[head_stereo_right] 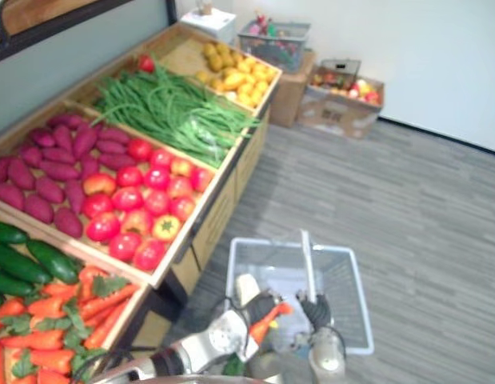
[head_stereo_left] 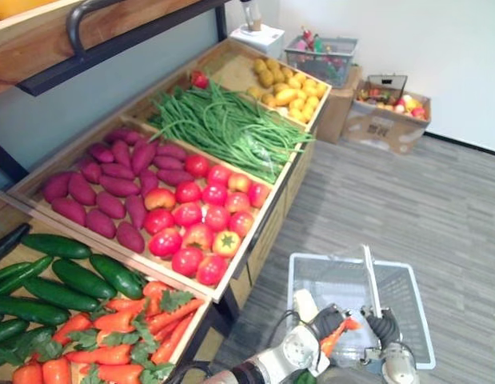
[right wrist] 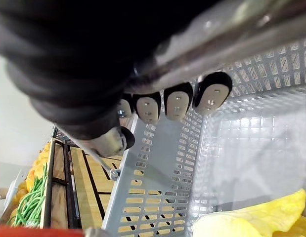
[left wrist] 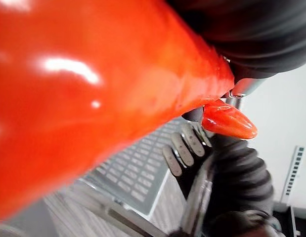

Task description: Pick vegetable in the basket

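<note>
An orange carrot [head_stereo_left: 337, 335] is pinched in my left hand [head_stereo_left: 301, 347], low in the eye views, just over the near rim of the grey wire basket [head_stereo_left: 417, 298]. The left wrist view has the carrot [left wrist: 93, 89] very close, its tip [left wrist: 230, 121] pointing over the basket's mesh [left wrist: 138, 170]. My right hand [head_stereo_left: 388, 328] is curled round the basket's upright handle [head_stereo_left: 370, 278]; its fingertips [right wrist: 178, 101] wrap the bar [right wrist: 232, 34] in the right wrist view. A yellow item [right wrist: 256, 218] lies inside the basket.
A wooden produce stand runs along my left: cucumbers [head_stereo_left: 71, 276], carrots [head_stereo_left: 111, 340], tomatoes [head_stereo_left: 199, 216], purple sweet potatoes [head_stereo_left: 111, 186], green beans [head_stereo_left: 223, 124], yellow produce [head_stereo_left: 291, 88]. A cardboard box [head_stereo_left: 391, 120] and another wire basket [head_stereo_left: 321, 54] stand by the far wall.
</note>
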You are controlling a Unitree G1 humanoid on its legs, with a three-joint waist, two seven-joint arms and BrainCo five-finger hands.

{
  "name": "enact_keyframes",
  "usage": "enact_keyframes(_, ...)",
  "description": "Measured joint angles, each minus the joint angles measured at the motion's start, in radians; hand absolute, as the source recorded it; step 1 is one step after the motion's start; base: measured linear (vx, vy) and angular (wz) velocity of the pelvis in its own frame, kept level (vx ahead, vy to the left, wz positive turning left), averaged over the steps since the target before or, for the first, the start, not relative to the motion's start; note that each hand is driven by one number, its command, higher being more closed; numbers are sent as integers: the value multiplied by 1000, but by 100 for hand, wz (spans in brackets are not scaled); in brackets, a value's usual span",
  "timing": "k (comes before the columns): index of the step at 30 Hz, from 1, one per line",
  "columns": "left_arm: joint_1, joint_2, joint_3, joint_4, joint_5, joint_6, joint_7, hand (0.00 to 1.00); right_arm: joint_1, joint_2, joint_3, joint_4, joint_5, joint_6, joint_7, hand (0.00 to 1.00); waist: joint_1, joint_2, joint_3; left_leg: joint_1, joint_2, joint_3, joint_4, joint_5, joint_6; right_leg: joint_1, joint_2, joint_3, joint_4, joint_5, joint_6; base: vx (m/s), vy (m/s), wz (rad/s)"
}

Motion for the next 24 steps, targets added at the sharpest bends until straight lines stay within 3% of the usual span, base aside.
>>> enact_keyframes(3,-66,-34,50,16,24,0,33,100,0,1,16,0,1,-3,0,100,0,0,0,-5,1,-2,2,0,0,-3,0,-2,-1,0,0,-8,-11,1)
enact_keyframes(4,-90,-52,71,28,27,-1,46,0,-1,1,16,1,2,-3,0,100,0,0,0,-6,1,-2,2,0,0,-3,0,-2,-1,0,0,0,0,0)
enact_keyframes(8,-167,-120,132,87,97,1,121,0,-1,1,25,7,15,-12,-13,100,-4,-2,1,-7,5,-1,9,0,0,-2,0,-1,-2,0,0,-7,-9,0)
enact_keyframes(13,-171,-122,161,105,134,7,187,0,-1,0,41,10,17,-22,-28,100,-25,-5,3,-7,8,2,16,-1,-1,-2,2,1,-2,0,0,-23,-15,-1)
enact_keyframes(24,-172,-123,181,105,174,8,209,0,-2,0,44,13,18,-25,-29,100,-23,-11,6,-7,14,2,17,-4,-1,0,7,0,-6,3,-3,-21,-10,0)
